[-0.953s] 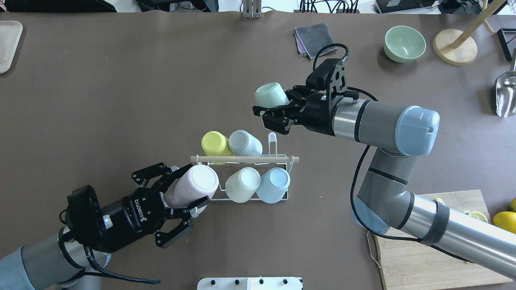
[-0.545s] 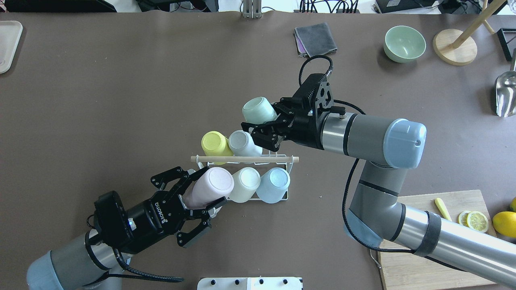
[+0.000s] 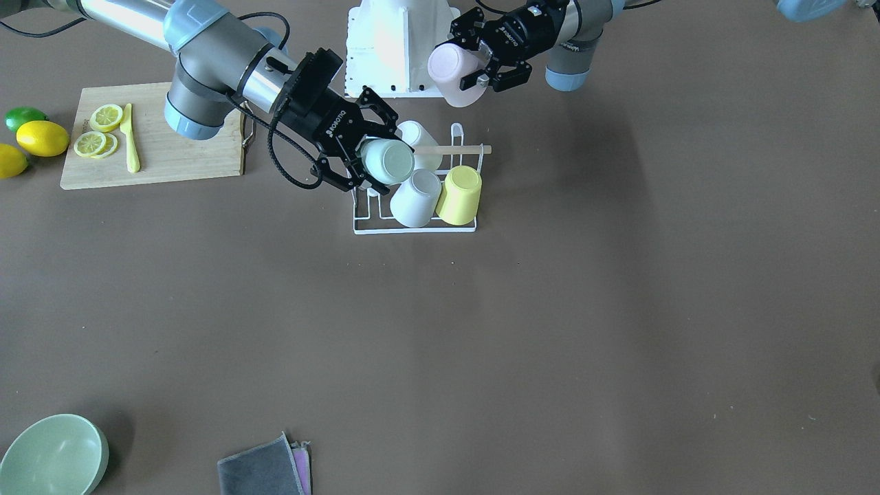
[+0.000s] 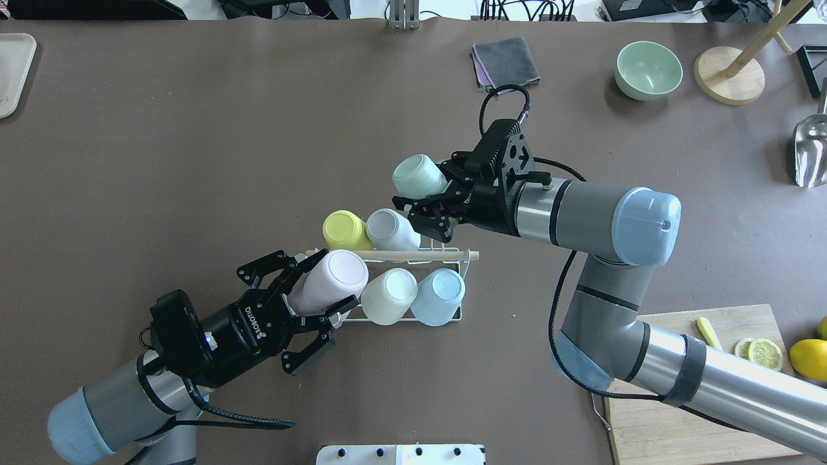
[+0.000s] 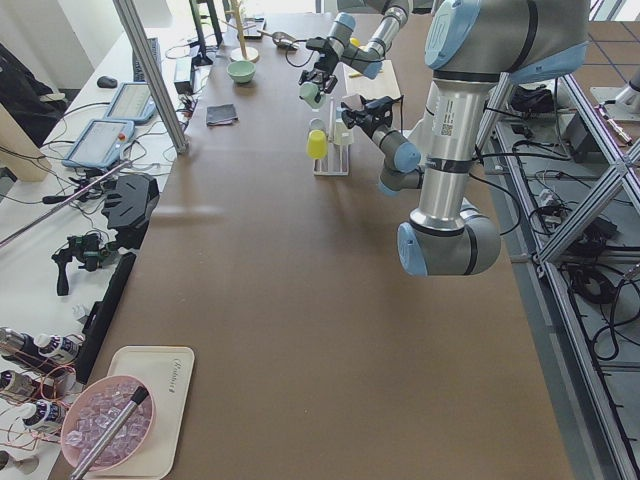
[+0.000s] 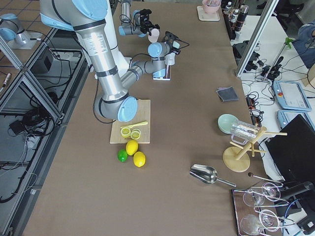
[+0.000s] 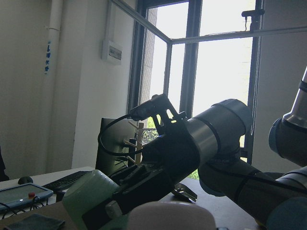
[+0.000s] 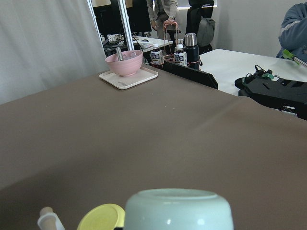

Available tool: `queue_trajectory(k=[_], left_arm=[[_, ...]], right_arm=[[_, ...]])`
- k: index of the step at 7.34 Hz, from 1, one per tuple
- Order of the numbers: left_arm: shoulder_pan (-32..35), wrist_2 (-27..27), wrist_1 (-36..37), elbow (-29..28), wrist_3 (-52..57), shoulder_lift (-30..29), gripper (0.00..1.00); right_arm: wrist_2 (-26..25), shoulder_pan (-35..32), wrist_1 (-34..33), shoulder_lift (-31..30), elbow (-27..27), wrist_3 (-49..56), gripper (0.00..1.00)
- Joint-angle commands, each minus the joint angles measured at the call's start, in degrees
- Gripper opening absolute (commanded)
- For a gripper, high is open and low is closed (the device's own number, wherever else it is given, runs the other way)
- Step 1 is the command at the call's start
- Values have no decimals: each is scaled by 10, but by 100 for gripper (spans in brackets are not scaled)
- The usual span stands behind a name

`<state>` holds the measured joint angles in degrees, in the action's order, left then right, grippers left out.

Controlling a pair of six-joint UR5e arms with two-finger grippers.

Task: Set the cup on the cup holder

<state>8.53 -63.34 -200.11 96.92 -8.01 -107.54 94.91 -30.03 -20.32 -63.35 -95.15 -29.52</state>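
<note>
The cup holder (image 4: 460,284) is a white wire rack with a wooden rod (image 4: 426,256) across its top. It carries a yellow cup (image 4: 342,230), a grey-white cup (image 4: 391,230), a cream cup (image 4: 387,296) and a light blue cup (image 4: 439,296). My left gripper (image 4: 329,281) is shut on a pink cup (image 4: 336,274), held tilted in the air over the rack's left end. My right gripper (image 4: 423,184) is shut on a mint green cup (image 4: 417,175), held just beyond the rack's far right side. In the front view the mint cup (image 3: 388,161) overlaps the rack (image 3: 412,228) and the pink cup (image 3: 454,69) hangs behind it.
A cutting board (image 4: 685,413) with lemon slices and a yellow knife lies at the near right, with lemons (image 4: 809,356) beside it. A green bowl (image 4: 648,70), a grey cloth (image 4: 505,62), a wooden stand (image 4: 729,74) and a metal scoop (image 4: 811,152) lie at the far right.
My left gripper carried the pink cup forward to the rack's left end. My right gripper brought the mint cup down-left toward the rack, then nearly stopped.
</note>
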Motion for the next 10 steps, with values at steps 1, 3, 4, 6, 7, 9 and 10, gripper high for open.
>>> queue_trajectory(k=[1,3,4,6,7,9,10], left_arm=[[10,-2,0,-16,-2,0,0],[18,-2,2,-36,-4,-8,0],[19,-1,2,-40,-5,-13,0],[23,-1,2,-45,-5,-16,0],[24,0,1,-45,-6,-17,0],[26,0,2,-53,-6,-19,0],[26,0,2,-58,-6,-19,0]], right_arm=[[0,0,1,1,12,9,0],[1,1,3,-2,12,10,0],[1,5,3,-4,12,10,0],[0,14,5,-6,13,9,0],[0,15,5,-8,13,10,0],[-1,15,5,-8,14,10,0],[-1,14,5,-8,14,10,0]])
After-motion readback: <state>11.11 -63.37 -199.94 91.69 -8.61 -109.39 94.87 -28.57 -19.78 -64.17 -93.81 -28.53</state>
